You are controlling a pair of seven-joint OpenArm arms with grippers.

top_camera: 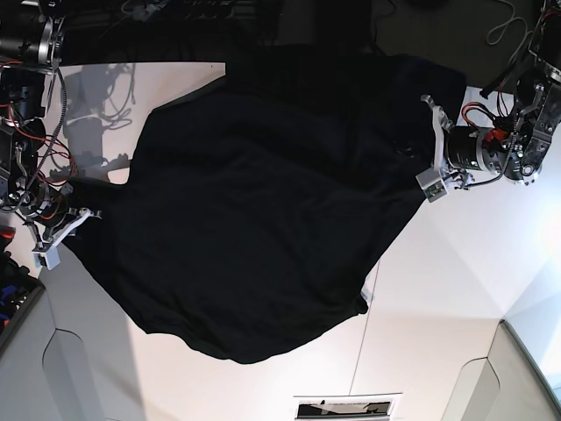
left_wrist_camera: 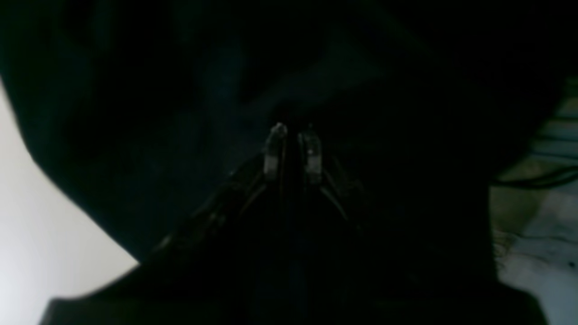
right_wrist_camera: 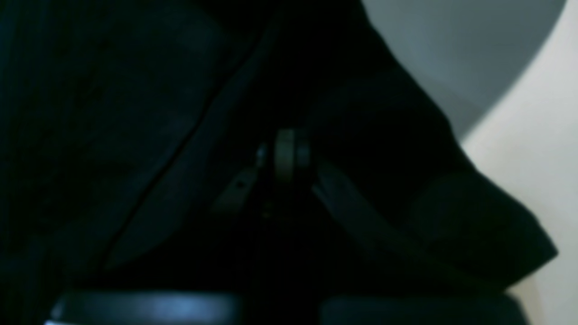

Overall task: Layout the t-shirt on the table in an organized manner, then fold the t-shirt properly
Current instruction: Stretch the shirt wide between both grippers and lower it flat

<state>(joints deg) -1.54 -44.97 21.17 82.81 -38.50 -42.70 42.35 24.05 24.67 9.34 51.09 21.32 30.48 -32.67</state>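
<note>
- The t-shirt (top_camera: 254, 228) lies spread over the middle of the white table (top_camera: 438, 324), a wide black shape with its plain side up; I see no orange print from here.
- Its outline is not tidy: the lower edge curves round, one corner reaches toward the seam of the table, and the far edge goes up to the table's back border.
- The left gripper (left_wrist_camera: 293, 151) is at the cloth's edge on the right of the base view. Its fingers (left_wrist_camera: 274, 153) stand almost together with black cloth around them, so I judge they pinch the t-shirt.
- The right gripper (right_wrist_camera: 289, 155) is at the opposite edge, fingers pressed fully together. Whether cloth sits between them, I cannot tell; the picture is too dark.
- The risk, I think: if both arms pull apart and one grip holds only a thin fold, the cloth may slip out and bunch.
- A pull toward the back could also drag the shirt off the table.
</note>
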